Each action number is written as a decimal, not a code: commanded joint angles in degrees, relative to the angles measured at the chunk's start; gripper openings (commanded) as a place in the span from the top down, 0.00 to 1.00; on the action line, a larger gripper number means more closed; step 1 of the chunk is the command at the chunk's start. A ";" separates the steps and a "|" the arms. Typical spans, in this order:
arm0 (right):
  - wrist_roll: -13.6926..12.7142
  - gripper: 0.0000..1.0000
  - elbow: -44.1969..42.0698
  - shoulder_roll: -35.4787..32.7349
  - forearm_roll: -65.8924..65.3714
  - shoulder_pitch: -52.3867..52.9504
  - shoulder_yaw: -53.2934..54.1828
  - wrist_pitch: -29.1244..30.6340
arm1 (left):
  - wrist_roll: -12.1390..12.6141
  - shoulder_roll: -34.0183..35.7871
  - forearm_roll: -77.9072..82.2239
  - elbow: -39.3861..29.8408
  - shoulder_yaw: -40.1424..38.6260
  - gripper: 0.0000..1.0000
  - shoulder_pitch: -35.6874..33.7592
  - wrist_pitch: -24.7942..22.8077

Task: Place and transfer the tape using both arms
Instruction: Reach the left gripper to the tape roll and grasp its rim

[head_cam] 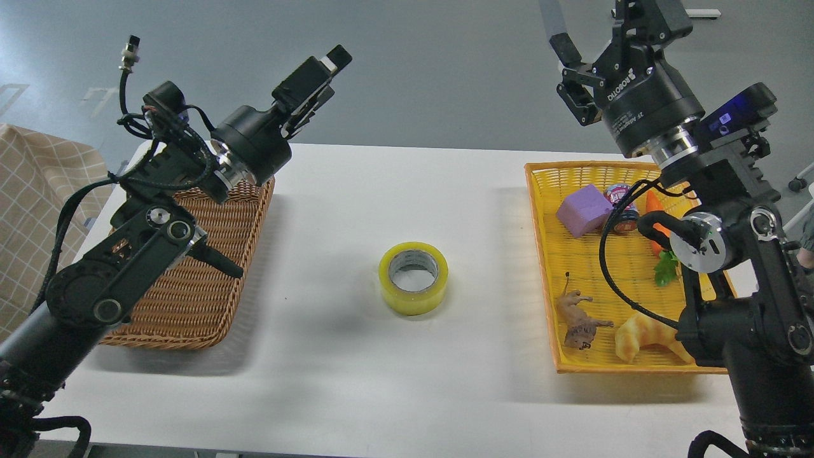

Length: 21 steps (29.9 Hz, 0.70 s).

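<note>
Left gripper: raised above the far left of the table, pointing up and away; fingers are spread apart, nothing between them. Open and empty, as far as this view shows.
Right gripper: raised above the far edge of the yellow tray, fingers spread apart, holding nothing. Released.
Tape: lies flat on the white table, hole upward, grey-white core visible, roughly midway between the two containers. Touching neither.
Tape relative to jaws: well apart from both and lower than both; neither gripper is over it. It sits between the two arms, a little nearer the middle than either side.
Wicker basket: at left, under the left arm; the part that shows looks bare, the rest is hidden by the arm.
Yellow tray: at right, holding a purple block, a small tin, a carrot, a lion figure and a croissant toy.
Progress (judgement): tape stands in the centre, so the placing half looks done; the pick-up from the middle and delivery to the other side remain.
Next (judgement): one arm must descend over the roll and grip its wall.
</note>
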 commanded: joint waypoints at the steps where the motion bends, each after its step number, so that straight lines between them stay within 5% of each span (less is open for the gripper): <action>1: 0.01 0.00 0.39 0.00 0.04 -0.16 0.04 -0.01 | 0.09 0.25 16.35 3.67 4.82 0.02 -1.44 1.85; 7: 0.01 0.00 0.48 0.00 0.04 0.36 0.13 -0.01 | -0.17 0.77 35.43 10.18 10.70 0.12 -1.80 4.23; 16: -0.08 0.00 0.39 0.00 -0.05 1.59 -0.31 -0.01 | -0.26 2.27 36.00 10.36 25.99 0.12 -2.68 8.62; 21: -0.07 0.00 0.57 0.00 -0.05 1.59 -0.14 -0.01 | -0.08 0.61 36.00 10.71 26.45 0.12 -2.59 9.06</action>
